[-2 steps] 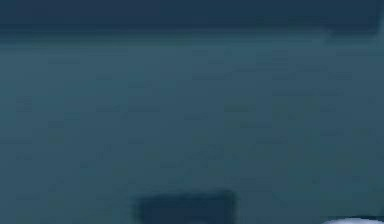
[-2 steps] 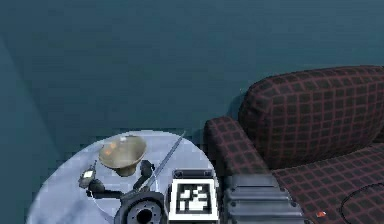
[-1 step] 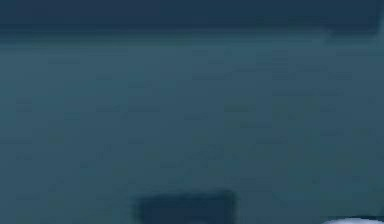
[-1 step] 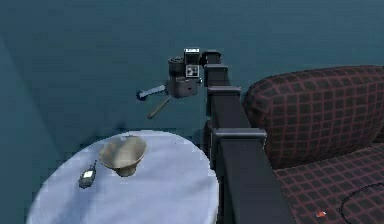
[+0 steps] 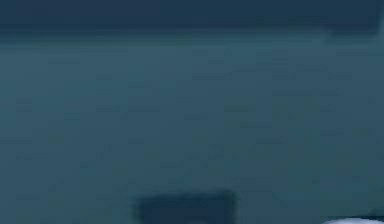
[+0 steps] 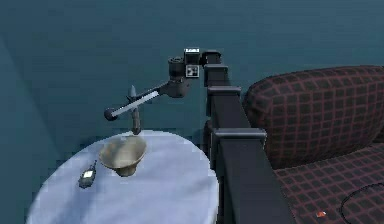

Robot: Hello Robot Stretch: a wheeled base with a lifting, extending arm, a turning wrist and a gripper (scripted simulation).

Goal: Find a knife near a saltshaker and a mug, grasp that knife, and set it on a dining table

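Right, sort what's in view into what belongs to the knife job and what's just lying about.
Belongs to the job:
- tool, reaching out by the table; cannot tell whether it holds anything
- round table, possibly the place to set the knife

Just lying about:
- bowl on that table
- small dark handset beside the bowl
- checked sofa

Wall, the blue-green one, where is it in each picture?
Forward view: the teal wall stands right ahead, across the middle.
Arm side view: the teal wall is at the top left, behind the round table and left of the checked sofa.
Shared landmark: that same teal wall colour.
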